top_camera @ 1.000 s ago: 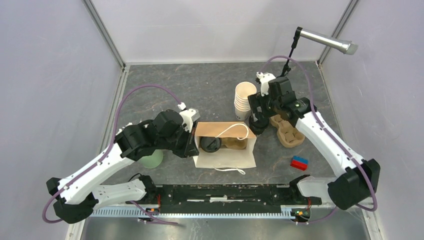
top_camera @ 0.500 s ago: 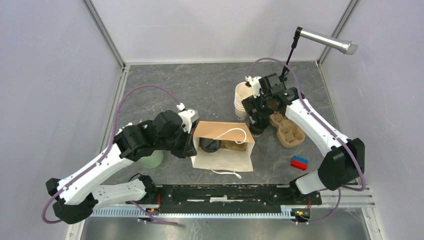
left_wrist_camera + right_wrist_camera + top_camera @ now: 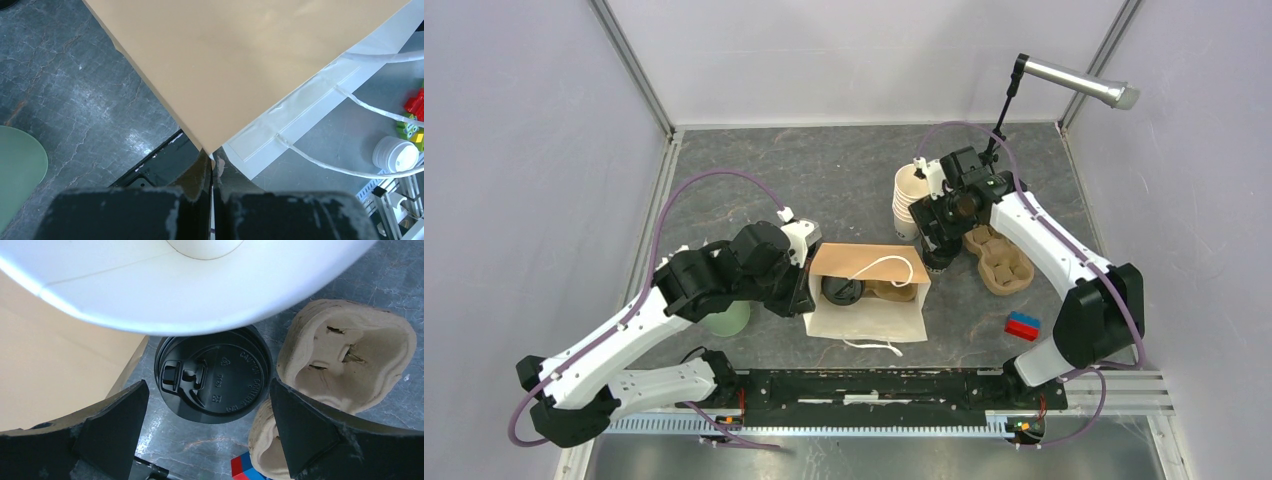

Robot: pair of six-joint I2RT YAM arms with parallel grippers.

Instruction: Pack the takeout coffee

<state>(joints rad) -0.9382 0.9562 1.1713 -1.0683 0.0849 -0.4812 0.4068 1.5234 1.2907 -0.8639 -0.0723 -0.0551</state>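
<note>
While your right gripper (image 3: 206, 392) hangs spread wide and empty, the takeout coffee (image 3: 215, 375) stands lid-up below, centred between its fingers. A paper bag (image 3: 55, 350) crowds one side, a pulp carrier (image 3: 345, 350) the other, a cup stack (image 3: 200, 285) beyond; your left gripper (image 3: 212, 172) is pinched tight on the bag's corner.

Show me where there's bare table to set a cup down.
Bare table lies between the paper bag and the back wall, left of the cup stack. A smaller patch sits between bag and blue-red block. It is crowded where the right gripper, stack and pulp carriers meet.
</note>
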